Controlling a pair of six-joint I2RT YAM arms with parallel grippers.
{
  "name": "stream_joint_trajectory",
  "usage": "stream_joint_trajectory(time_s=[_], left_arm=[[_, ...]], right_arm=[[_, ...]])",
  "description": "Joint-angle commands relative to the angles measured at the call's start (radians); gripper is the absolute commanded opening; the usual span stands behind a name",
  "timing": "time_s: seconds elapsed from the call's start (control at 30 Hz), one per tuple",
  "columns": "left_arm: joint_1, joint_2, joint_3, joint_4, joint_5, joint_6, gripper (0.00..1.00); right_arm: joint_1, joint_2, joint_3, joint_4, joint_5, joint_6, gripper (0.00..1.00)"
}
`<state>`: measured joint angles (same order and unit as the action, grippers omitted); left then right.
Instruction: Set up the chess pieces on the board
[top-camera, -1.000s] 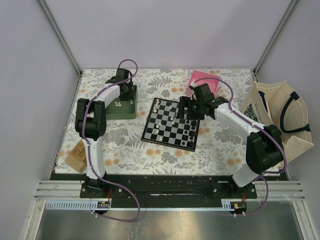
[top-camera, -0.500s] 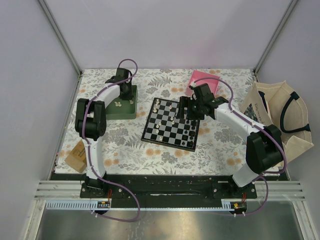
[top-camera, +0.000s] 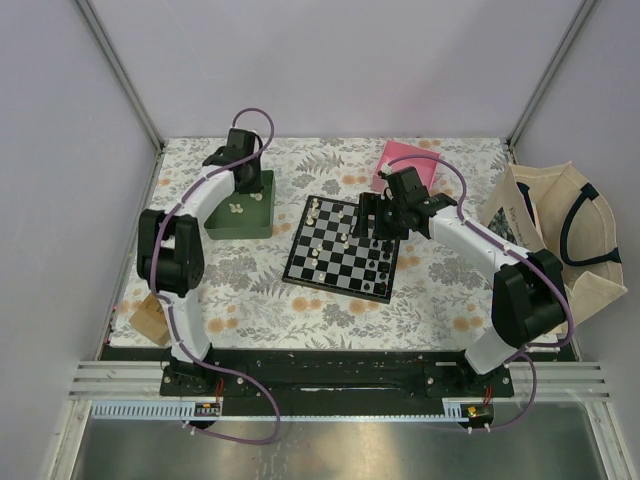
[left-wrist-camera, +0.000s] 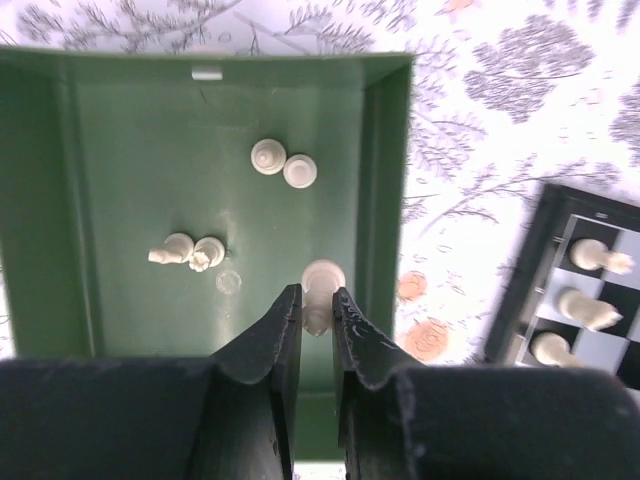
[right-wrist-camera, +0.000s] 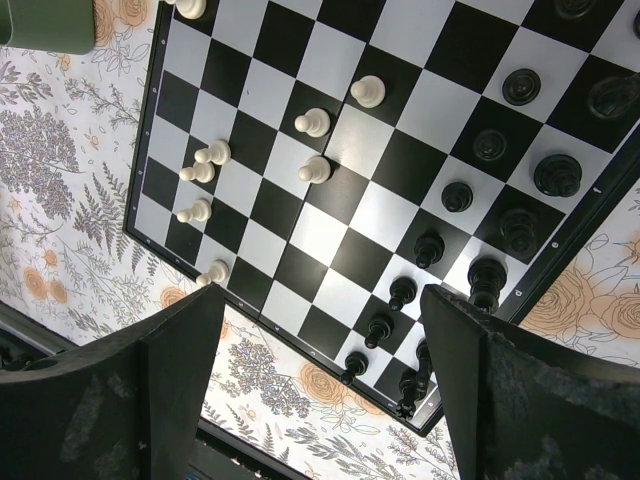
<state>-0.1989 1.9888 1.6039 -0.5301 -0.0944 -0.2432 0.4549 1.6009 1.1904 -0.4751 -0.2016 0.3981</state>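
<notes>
Green plastic walled the tray (left-wrist-camera: 385, 180) at the far left of the flowered surface (top-camera: 260, 300). The left arm stretched out to it from its base, elbow raised and wrist bent, so that the left claw (left-wrist-camera: 318, 305) pointed down beside the tray's right wall. Its fingers were almost together, pinching one cream-white chess piece (left-wrist-camera: 322, 275) between the tips. Four more cream pieces (left-wrist-camera: 268, 157) stood loose on the tray floor: two upright side by side, and two more upright and touching.

The right arm reached forward and inward, and the right claw (right-wrist-camera: 322, 310) hung over the chessboard (top-camera: 330, 262), spread fully wide with nothing in it. The right wrist view showed eight cream pieces on the board (right-wrist-camera: 312, 122), standing toward its left side. Black pieces (right-wrist-camera: 557, 175) crowded the rows along the opposite edge, some behind the fingers, so their count could not be told.

A pink box (top-camera: 405, 160) sat beyond the board. A canvas tote bag (top-camera: 545, 245) leaned at the right, its print too small to read.
</notes>
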Motion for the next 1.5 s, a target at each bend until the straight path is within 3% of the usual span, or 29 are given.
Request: stream_joint_trajectory(time_s=[0.0,0.23,0.47,1.47], left_arm=[[-0.059,-0.134,-0.001,-0.001,-0.073,0.041,0.09],[-0.218,-0.160,0.008,-0.036,-0.094,0.073,0.09],[-0.304,-0.104,0.014,-0.050,-0.096,0.073,0.09],[-0.382,0.002,-0.024,-0.065,-0.076,0.071,0.09]], right_arm=[[-0.007,-0.007,0.021,0.024,-0.009,0.001,0.89],[-0.007,-0.012,0.015,0.023,-0.007,0.002,0.89],[-0.007,-0.015,0.009,0.023,-0.005,0.002,0.89],[-0.007,-0.002,0.015,0.023,-0.010,0.002,0.89]])
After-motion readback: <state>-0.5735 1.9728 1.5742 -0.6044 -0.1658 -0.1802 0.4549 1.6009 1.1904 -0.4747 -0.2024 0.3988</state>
